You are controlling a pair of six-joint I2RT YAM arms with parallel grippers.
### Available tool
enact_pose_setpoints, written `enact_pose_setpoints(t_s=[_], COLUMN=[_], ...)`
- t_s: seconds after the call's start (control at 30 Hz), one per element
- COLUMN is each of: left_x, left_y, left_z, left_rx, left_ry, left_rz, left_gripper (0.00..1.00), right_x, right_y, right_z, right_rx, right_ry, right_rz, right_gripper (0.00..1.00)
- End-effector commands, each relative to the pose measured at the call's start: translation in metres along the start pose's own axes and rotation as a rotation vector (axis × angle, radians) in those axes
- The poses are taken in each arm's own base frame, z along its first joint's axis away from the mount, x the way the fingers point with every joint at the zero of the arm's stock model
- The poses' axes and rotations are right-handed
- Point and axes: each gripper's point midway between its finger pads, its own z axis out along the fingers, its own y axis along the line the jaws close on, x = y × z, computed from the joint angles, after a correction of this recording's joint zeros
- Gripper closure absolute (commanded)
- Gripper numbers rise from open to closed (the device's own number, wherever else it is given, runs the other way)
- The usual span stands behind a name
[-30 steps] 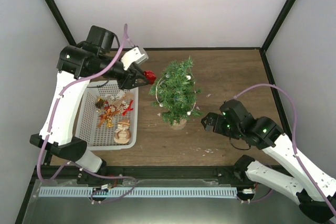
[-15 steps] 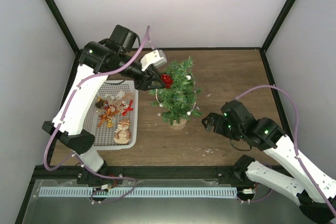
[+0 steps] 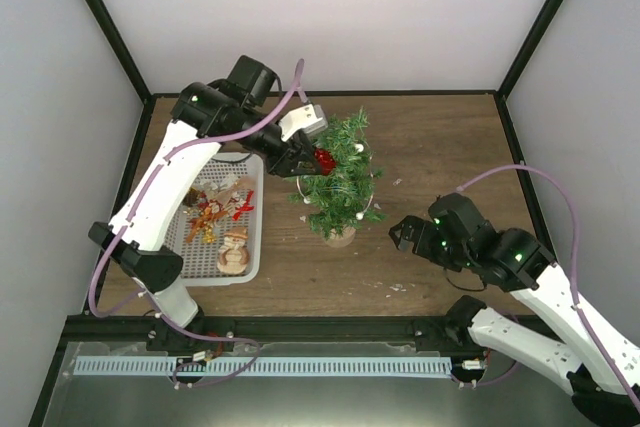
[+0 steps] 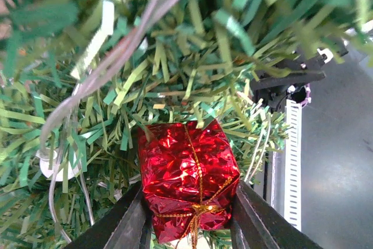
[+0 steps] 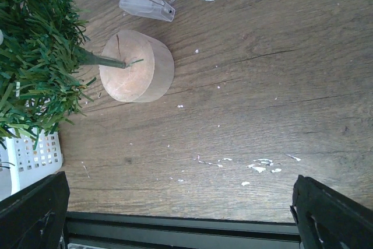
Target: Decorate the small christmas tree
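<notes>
Top view, left tool: my left tool [image 3: 316, 159] sits at upper centre of the frame, against the left side of the small christmas tree [image 3: 342, 175], clamped on a red foil gift [image 3: 323, 158].
Top view, tree: it stands upright at mid-frame on the desk [image 3: 440, 147], just right of the white basket [image 3: 252, 269]. White beads and a thin loop of wire show among its branches.
Top view, basket: a snowman figure [image 3: 235, 249] lies at its lower end, with red-and-gold ornaments [image 3: 210, 212] above it.
Top view, right tool: my right tool [image 3: 405, 234] hangs low over the desk at lower right of centre, near the tree's foot but apart from it, spread wide and carrying nothing.
Left wrist view, tool: my two dark fingers [image 4: 125, 225] rise from the bottom edge and press on either side of the gift at lower centre.
Left wrist view, gift: it is crinkled red foil crossed by a thin gold string, with its upper end in among the green needles.
Left wrist view, surroundings: a grey wire strand [image 4: 116, 56] runs from top centre down to the left, and a white bead [image 4: 55, 167] sits at the left edge.
Right wrist view, tool: my fingers [image 5: 32, 214] show only in the two bottom corners, far apart, with bare desk between them.
Right wrist view, tree: its round wooden base [image 5: 137, 67] rests on the desk at upper left, and branches fill that corner.
Right wrist view, other: a clear plastic piece [image 5: 147, 7] lies near the base toward the top edge, not touching it. White flakes [image 5: 259, 164] are scattered at lower right, and a basket corner shows at the left edge.
</notes>
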Motion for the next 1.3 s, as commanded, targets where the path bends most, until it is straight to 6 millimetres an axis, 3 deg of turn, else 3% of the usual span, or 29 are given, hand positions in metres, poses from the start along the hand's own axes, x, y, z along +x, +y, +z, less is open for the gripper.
enact_pose_setpoints(t_s=[0.0,0.67,1.27], left_x=[0.003,0.019,0.009], left_y=[0.004,0.026,0.016], left_z=[0.011,0.024,0.014], left_rx=[0.011,-0.073,-0.07], left_ry=[0.008,0.073,0.039], left_rz=[0.016,0.019,0.041], left_gripper=[0.64,0.63,0.55], right_x=[-0.008,-0.007,-0.008], right_y=[0.003,0.002,0.007], right_z=[-0.014,-0.015,-0.012], right_rx=[-0.017,-0.024,-0.033], right_ry=[-0.037,-0.034,-0.028], right_rz=[0.026,0.02,-0.005], right_gripper=[0.03,0.03,0.03])
